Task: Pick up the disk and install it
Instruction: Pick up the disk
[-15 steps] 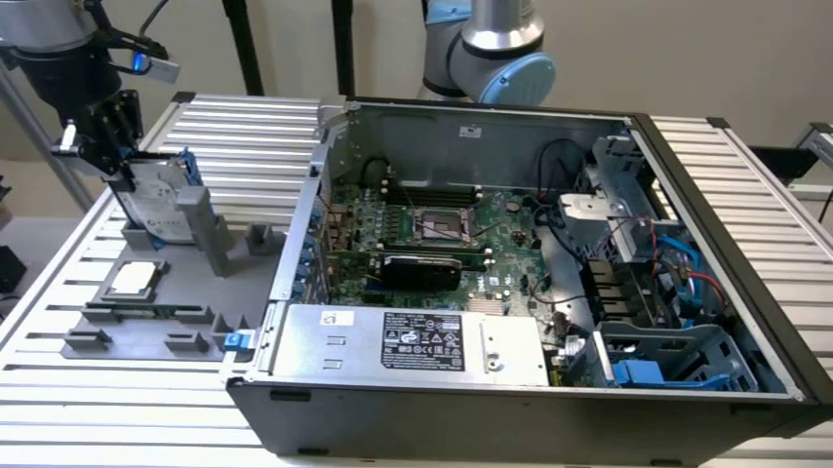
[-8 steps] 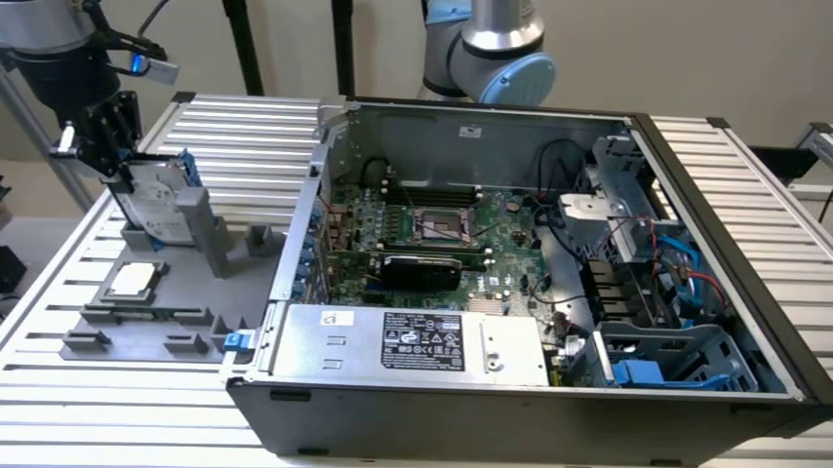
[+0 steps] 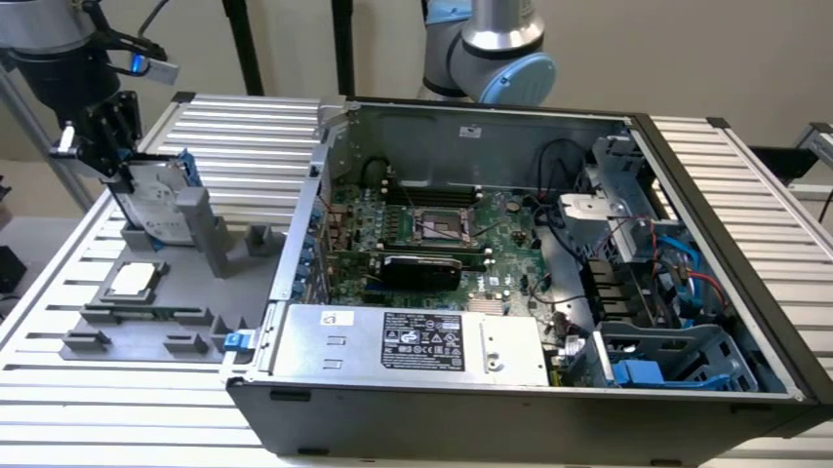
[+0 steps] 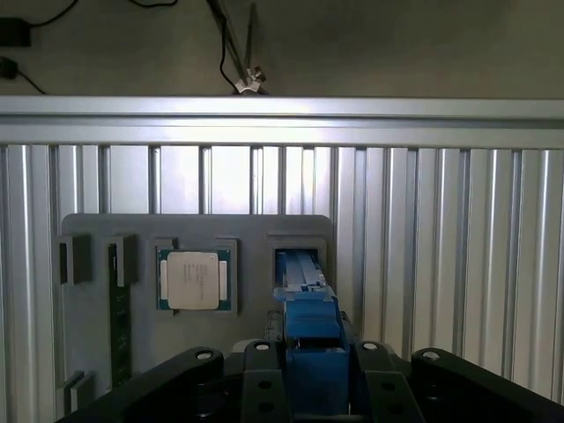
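Observation:
The disk (image 3: 160,202), a silver-grey drive with a white label in a blue carrier frame, stands on edge in a slot of the grey fixture plate (image 3: 195,336) at the exterior view's left. My gripper (image 3: 120,178) reaches down from above and is shut on the disk's upper edge. In the wrist view the blue carrier (image 4: 310,304) sits squeezed between the black fingers (image 4: 260,379) of the gripper (image 4: 313,374), its lower end still in the fixture's slot (image 4: 300,264).
An open computer case (image 3: 521,390) lies to the exterior view's right, with motherboard (image 3: 430,234), grey power-supply box (image 3: 404,341) and a blue-grey drive cage (image 3: 677,356). A square CPU chip (image 3: 132,280) (image 4: 193,280) and a memory stick (image 3: 143,314) rest on the fixture plate.

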Tool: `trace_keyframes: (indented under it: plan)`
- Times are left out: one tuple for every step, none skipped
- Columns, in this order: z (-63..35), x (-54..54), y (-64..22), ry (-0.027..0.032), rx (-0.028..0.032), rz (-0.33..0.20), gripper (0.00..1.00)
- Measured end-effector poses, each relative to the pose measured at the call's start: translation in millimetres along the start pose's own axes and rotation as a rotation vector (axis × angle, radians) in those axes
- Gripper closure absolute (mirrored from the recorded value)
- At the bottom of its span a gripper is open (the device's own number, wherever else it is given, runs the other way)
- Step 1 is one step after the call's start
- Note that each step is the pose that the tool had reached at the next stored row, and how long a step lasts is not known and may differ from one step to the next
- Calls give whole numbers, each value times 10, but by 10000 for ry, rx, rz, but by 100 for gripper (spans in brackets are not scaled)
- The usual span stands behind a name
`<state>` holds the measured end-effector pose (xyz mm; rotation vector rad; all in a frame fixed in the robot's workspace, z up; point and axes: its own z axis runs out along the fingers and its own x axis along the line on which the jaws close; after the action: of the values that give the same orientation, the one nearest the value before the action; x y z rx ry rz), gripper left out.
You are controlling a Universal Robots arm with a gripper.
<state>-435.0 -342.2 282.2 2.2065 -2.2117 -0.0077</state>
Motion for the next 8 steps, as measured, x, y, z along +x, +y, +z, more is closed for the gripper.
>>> trace_keyframes:
  plan:
    - [0, 0, 0, 0, 2, 0, 68]
    - [-6, 1, 0, 1, 1, 0, 68]
    - [-17, 1, 1, 0, 2, 0, 68]
    - [-33, 0, 0, 0, 1, 0, 68]
    - [-54, 1, 1, 1, 0, 0, 68]
    - [-79, 1, 1, 0, 0, 0, 68]
    - [-107, 1, 2, 0, 0, 0, 68]
    - [-138, 1, 2, 0, 1, 0, 68]
